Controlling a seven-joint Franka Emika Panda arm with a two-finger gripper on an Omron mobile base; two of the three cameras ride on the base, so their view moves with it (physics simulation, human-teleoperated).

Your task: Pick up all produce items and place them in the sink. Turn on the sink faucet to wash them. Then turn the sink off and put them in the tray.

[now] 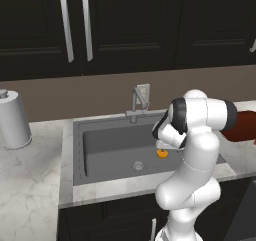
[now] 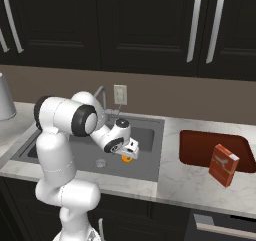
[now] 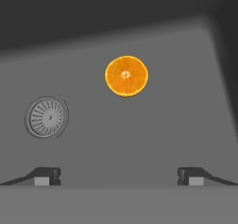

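A bright orange halved produce item [image 3: 126, 75] lies flat on the floor of the dark grey sink [image 3: 139, 135], to the right of the round metal drain [image 3: 45, 117]. My gripper [image 3: 118, 175] hangs open well above the basin floor, short of the orange piece [image 2: 126, 158] and holding nothing. The hand [image 2: 131, 149] reaches down into the sink [image 1: 70, 150], with the produce item [image 1: 162, 153] peeking out beside it. At the back rim stands the slim grey faucet [image 1: 136, 102]. The dark red tray [image 2: 200, 147] rests on the counter right of the sink.
A red carton [image 2: 223, 165] stands at the tray's front right. A paper towel roll [image 1: 12, 119] stands on the marble counter at far left. A white outlet plate [image 2: 120, 94] is on the wall behind the faucet. Dark cabinets hang above.
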